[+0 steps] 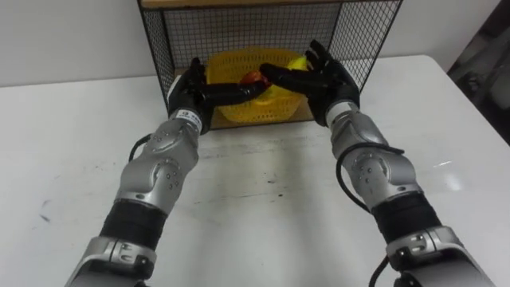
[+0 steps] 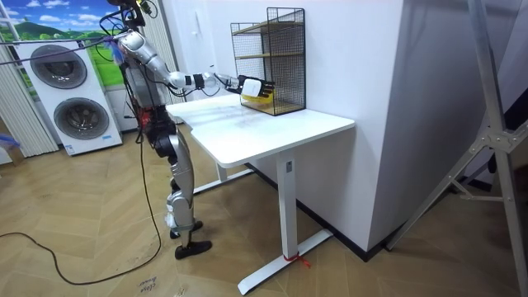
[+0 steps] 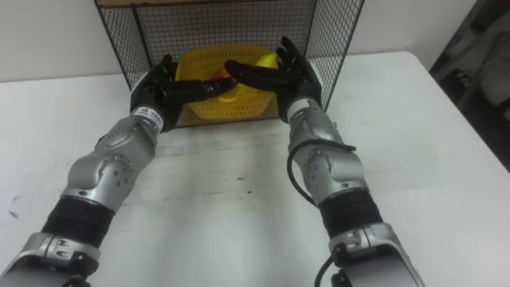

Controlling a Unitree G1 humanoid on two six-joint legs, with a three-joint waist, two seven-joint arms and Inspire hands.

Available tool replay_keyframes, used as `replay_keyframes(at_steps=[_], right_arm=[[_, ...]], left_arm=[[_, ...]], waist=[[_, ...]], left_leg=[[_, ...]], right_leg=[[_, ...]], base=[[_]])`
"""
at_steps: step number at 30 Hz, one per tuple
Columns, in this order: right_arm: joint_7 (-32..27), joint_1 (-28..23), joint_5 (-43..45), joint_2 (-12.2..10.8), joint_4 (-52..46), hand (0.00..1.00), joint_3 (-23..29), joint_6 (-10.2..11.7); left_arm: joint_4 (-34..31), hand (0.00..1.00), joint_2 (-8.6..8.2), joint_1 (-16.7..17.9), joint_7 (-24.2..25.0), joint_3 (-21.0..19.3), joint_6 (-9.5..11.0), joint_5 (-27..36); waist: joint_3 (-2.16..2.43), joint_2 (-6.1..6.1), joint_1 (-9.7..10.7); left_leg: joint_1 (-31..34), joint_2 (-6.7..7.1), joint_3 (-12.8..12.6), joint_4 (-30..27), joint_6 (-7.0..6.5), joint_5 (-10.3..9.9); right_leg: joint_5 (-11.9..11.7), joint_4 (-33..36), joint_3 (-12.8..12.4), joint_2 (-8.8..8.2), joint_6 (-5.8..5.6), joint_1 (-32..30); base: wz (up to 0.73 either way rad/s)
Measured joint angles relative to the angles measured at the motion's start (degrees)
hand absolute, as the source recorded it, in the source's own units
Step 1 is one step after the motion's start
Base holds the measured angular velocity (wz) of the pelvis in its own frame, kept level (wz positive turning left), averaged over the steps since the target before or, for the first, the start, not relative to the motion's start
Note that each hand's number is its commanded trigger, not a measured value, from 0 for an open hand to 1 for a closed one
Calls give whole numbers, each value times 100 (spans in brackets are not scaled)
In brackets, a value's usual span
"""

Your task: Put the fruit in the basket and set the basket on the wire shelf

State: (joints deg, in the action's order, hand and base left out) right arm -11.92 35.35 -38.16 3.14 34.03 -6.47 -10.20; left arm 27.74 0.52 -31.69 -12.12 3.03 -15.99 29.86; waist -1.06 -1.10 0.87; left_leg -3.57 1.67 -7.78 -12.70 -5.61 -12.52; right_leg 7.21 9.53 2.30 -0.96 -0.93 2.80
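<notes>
A yellow mesh basket (image 1: 267, 105) stands on the bottom wooden board of the black wire shelf (image 1: 362, 36) at the table's back. Inside it lie a red-orange fruit (image 1: 253, 77) and a yellow fruit (image 1: 297, 62). My left hand (image 1: 190, 86) rests against the basket's left side and my right hand (image 1: 328, 78) against its right side. Both have straight fingers pointing into the shelf, with the thumbs lying across the front rim. In the room view I stand at the table's long front side with both arms stretched to the wire shelf (image 2: 276, 58).
The white table (image 1: 263, 199) spreads bare between my forearms, its right edge near a dark object (image 1: 494, 72). A wooden board (image 1: 239, 3) closes the shelf compartment from above. Washing machines (image 2: 70, 107) stand behind me at the room view's left.
</notes>
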Motion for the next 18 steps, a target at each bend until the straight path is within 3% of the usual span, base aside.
replay_keyframes(at_steps=[8,18], right_arm=[[2,61,-79,-80,260,0,1,-116],[0,231,-185,-134,648,0,15,-121]], left_arm=[[302,0,-7,-3,-146,-53,-133,1],[483,0,-31,-4,-210,-65,-148,99]], waist=[[16,21,13],[41,69,60]], left_leg=[[-23,0,0,-19,0,0],[-109,0,20,-23,0,1]], right_leg=[[-8,13,1,-2,12,28],[-12,6,18,-5,18,145]], base=[[0],[2]])
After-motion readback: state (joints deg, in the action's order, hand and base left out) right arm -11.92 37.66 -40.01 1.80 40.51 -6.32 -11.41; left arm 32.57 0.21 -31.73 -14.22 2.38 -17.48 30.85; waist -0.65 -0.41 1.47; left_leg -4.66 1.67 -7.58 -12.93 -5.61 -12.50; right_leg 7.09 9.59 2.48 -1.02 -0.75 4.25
